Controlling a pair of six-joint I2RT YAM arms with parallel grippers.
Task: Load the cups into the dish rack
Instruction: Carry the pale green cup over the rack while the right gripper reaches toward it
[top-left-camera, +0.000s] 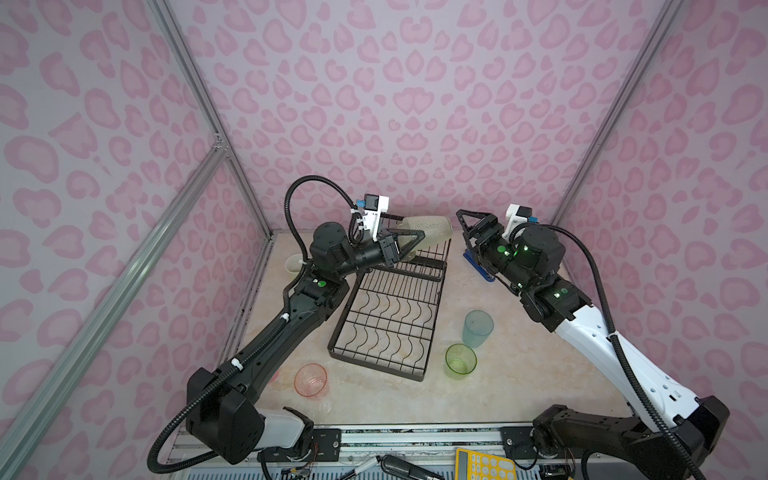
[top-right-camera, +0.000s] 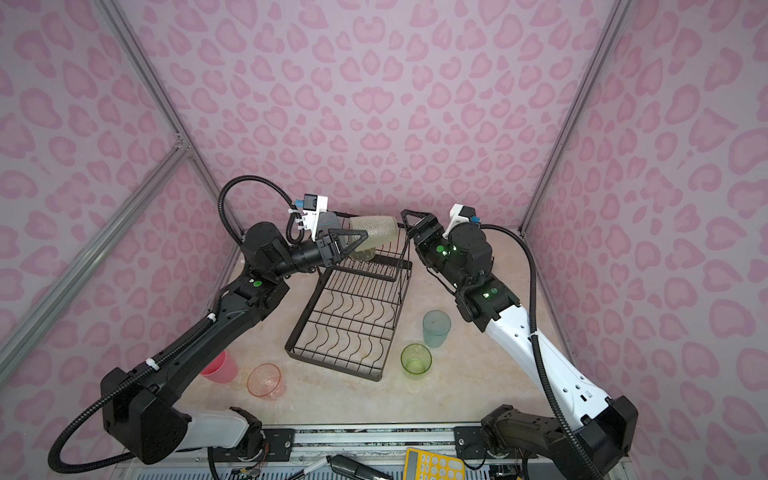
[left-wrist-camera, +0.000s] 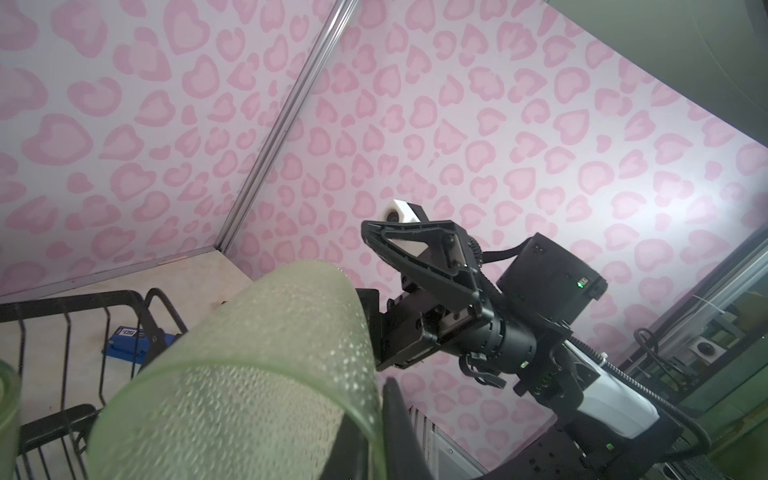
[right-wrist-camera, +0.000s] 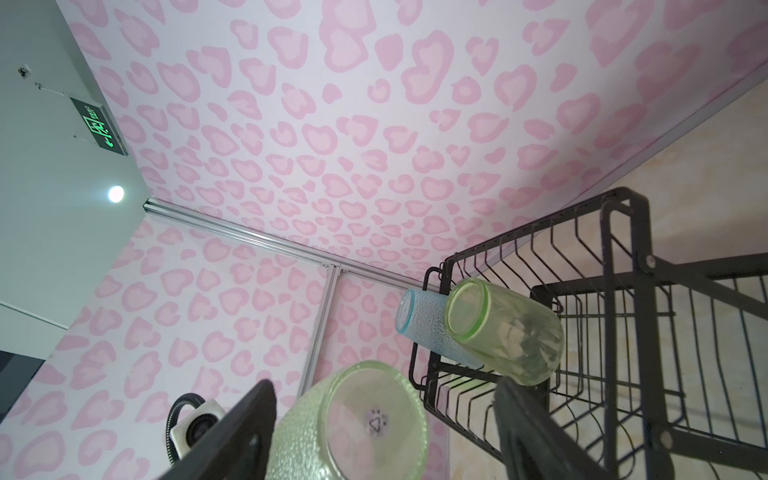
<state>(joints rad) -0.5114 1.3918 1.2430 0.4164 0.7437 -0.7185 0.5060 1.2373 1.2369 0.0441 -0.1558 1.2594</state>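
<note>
Clock directions are taken from the rack's (top-left-camera: 374, 368) middle in the top views. A pink cup (top-right-camera: 218, 368) stands at 8 o'clock, partly behind the left arm. A clear pink cup (top-left-camera: 311, 380) is just inward of it, and a mug (top-left-camera: 294, 262) sits at 10. The left gripper (top-left-camera: 419, 237) is clamped on the rim of a pebbled cup (top-left-camera: 432, 232), which lies sideways over the raised basket at 12. In the basket, a racked blue cup (right-wrist-camera: 432, 328) touches a racked green cup (right-wrist-camera: 503, 328). On the table, a green cup (top-left-camera: 460, 360) stands at 4 and a blue cup (top-left-camera: 478, 328) at 3. The right gripper (top-left-camera: 462, 226), at 1, gapes wide, its fingers just short of the pebbled cup's base.
</note>
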